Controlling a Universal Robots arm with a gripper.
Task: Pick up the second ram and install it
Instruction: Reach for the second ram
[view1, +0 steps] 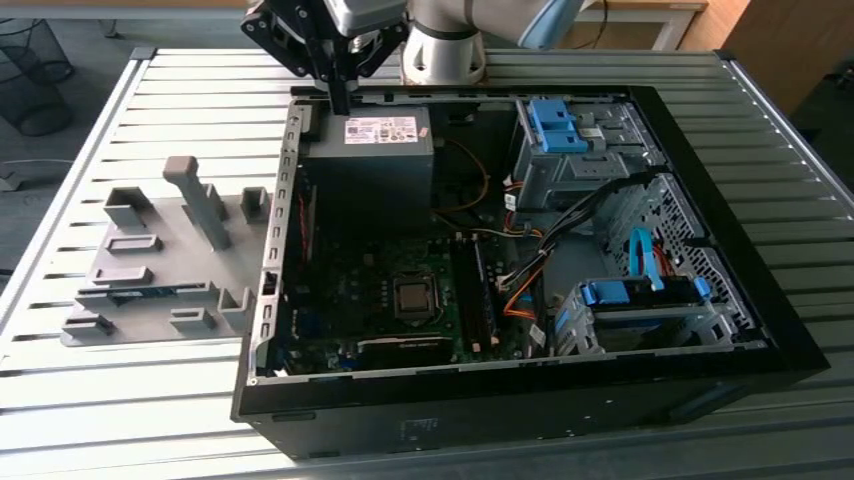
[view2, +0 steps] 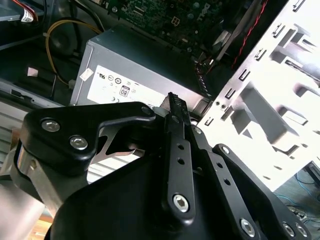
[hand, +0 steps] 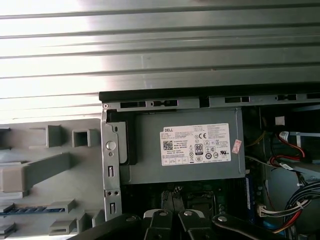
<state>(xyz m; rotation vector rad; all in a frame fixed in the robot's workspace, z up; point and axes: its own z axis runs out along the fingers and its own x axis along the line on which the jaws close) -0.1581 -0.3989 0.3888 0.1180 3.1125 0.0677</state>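
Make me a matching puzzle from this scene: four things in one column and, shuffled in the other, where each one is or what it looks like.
Things
1. tool
2. second ram
3. power supply box
4. drive brackets

Descriptions
A. blue, inside the case, toward the exterior view's right
B. lying in the pale grey holder beside the case
C. hanging over the case's far edge
D. grey with a white label, inside the case

Pairs: 1-C, 2-B, 3-D, 4-A
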